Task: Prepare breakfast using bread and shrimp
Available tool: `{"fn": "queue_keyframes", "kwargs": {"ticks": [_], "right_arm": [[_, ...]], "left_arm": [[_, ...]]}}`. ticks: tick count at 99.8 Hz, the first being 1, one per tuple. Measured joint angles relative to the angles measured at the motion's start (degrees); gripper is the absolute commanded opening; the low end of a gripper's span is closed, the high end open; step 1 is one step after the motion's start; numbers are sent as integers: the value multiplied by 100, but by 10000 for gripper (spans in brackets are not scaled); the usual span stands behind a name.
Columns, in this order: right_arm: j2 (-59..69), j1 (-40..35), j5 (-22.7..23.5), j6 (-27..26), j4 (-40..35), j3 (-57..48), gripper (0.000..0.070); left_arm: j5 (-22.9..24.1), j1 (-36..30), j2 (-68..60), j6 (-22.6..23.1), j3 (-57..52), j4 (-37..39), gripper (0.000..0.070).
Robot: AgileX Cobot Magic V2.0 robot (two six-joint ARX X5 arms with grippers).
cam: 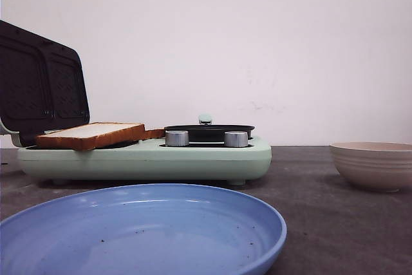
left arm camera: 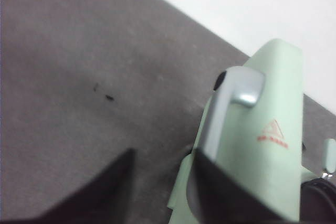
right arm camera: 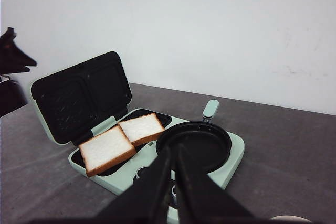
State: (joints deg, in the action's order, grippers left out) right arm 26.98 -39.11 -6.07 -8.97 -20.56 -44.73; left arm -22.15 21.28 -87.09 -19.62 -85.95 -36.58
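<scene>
Matte black tapered fingers [right arm camera: 157,192] (both wrists alike)

We see a staged test bench: bare white wall [cam: 257,43], dark grey tabletop [cam: 302,178], one mint-green sandwich maker [cam: 148,156].

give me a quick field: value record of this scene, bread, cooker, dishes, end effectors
bread: two slices lying side by side on the open sandwich plates
cooker: mint green, lid raised
pan: black, round, empty, on the cooker's other side
plate: blue, empty, nearest the camera
bowl: beige, on the right
left end effector: open, at the lid's handle
right end effector: shut, holding nothing
</scene>
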Motion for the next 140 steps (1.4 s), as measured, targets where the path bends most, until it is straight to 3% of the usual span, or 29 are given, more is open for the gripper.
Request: {"fn": "queue_keyframes", "kwargs": {"ticks": [35, 61, 74, 81, 93, 140], "right_arm": [[0, 0, -13, 61, 0, 0, 5], [0, 2, -168, 190, 0, 0, 4], [2, 2, -234, 295, 0, 0, 4], [11, 2, -317, 319, 2, 0, 4], [70, 2, -317, 321, 37, 0, 4], [439, 2, -315, 319, 219, 0, 4]], "left_arm": [[-1023, 28, -852, -544, -326, -348, 395], [-1453, -4, -1158, -881, -337, -348, 394], [-1456, -76, -1239, -953, -337, -411, 384], [-1423, -98, -1239, -973, -337, -413, 313], [-1486, -140, -1239, -997, -352, -367, 2], [-1397, -446, -1185, -1036, -444, -319, 0]]}}
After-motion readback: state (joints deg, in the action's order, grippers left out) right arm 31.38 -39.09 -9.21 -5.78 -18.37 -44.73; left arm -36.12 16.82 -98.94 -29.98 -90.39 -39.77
